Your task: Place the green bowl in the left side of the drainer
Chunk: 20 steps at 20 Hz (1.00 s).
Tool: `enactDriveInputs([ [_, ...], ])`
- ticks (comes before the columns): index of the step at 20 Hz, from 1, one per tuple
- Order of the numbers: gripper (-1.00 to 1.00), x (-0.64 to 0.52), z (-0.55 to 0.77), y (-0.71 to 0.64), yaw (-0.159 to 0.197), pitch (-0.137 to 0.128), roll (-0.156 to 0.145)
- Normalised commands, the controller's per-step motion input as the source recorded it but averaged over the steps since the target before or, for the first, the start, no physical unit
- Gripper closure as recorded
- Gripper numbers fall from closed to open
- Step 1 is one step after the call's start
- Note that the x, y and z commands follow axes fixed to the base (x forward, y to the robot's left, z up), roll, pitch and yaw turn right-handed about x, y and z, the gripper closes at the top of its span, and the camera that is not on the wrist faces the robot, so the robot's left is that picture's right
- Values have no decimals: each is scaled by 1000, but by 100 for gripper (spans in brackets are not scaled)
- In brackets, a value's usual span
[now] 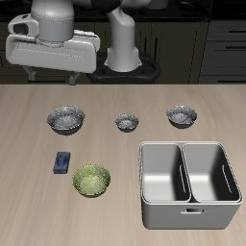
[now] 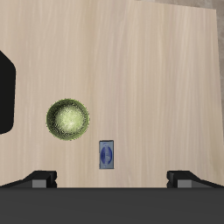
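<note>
Green bowl [image 1: 92, 180] [image 2: 68, 119] sits on pale wooden table [image 1: 29, 135] [image 2: 149, 79] — dark cabinets [image 1: 216, 43] behind.

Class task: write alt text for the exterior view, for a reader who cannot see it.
A green bowl sits on a wooden table beside a small blue object, apart from an empty two-compartment grey drainer. Three grey bowls line up farther back, and the robot's gripper hangs high above them.

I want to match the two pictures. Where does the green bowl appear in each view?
Exterior view: the green bowl sits on the table, beside the drainer.
Wrist view: the green bowl is on bare wood.
Shared landmark: the small blue object next to it.
</note>
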Motion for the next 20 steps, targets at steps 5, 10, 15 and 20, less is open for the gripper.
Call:
enactDriveInputs([
  [5,-100,65,-130,71,-11,16,14],
  [10,-100,97,-162,152,9,3,7],
  [15,-100,69,-161,200,-9,7,16],
  [20,-100,93,-203,76,-5,10,15],
])
